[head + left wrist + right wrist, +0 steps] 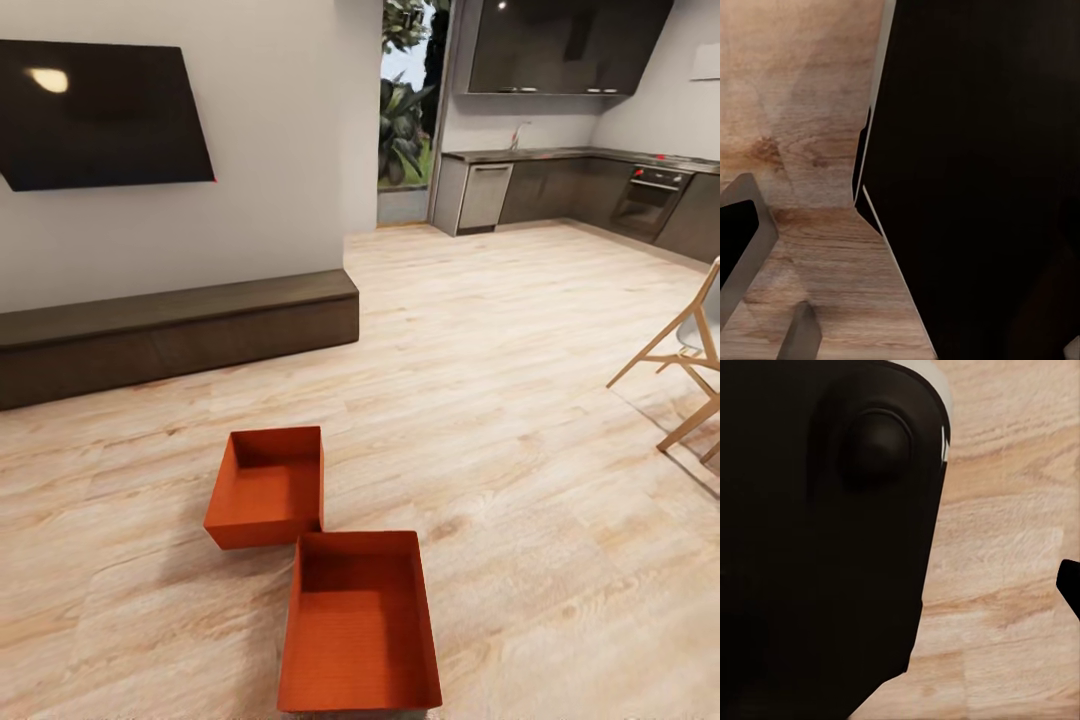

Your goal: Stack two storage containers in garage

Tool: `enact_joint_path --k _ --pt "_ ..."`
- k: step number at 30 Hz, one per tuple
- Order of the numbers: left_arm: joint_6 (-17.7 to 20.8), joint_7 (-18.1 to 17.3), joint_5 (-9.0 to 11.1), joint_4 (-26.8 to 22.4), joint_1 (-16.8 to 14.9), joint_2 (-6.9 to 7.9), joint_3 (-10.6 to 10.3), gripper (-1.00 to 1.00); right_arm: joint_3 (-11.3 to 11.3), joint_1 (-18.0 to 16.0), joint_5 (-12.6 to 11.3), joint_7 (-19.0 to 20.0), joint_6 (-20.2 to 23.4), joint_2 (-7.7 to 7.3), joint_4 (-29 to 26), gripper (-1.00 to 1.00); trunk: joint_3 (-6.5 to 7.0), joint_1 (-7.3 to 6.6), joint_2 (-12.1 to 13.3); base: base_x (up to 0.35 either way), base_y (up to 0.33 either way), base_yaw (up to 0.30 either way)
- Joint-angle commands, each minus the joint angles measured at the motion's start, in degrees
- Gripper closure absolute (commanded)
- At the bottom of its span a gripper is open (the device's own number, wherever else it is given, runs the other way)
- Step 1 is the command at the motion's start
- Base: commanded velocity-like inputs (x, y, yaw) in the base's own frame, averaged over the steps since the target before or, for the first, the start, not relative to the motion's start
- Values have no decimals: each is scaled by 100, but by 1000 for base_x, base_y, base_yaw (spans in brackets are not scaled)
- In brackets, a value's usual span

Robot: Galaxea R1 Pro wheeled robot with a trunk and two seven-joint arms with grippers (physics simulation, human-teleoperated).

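Two orange-red bins, one (268, 487) at lower centre and one (360, 620) below it, sit on light wood-plank floor (520, 400). Black TV (100, 112) upper left, dark-brown cabinet (170, 335) beneath, white wall (270, 150).

You have nothing to read here: no text, label, brand, number or sign stands on either storage container (268, 487), the TV screen (100, 113) or the kitchen cabinets (570, 45).

My room is bright and a bit soft. A lamp glares on the TV (100, 110). The chair (690, 350) casts a pale shadow beside it. My wrist pictures look blurry.
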Motion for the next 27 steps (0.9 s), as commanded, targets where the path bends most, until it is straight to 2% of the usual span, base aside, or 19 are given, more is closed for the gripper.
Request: enact_joint_path --k 1,27 --pt "-13 5 20 0 -1 0 -1 -100 48 -4 -45 -5 -25 2 11 -100 -13 0 -2 0 0 0" --pt "-13 5 20 0 -1 0 1 -100 50 -4 -44 -5 -25 2 11 -100 -250 0 -2 0 0 0"
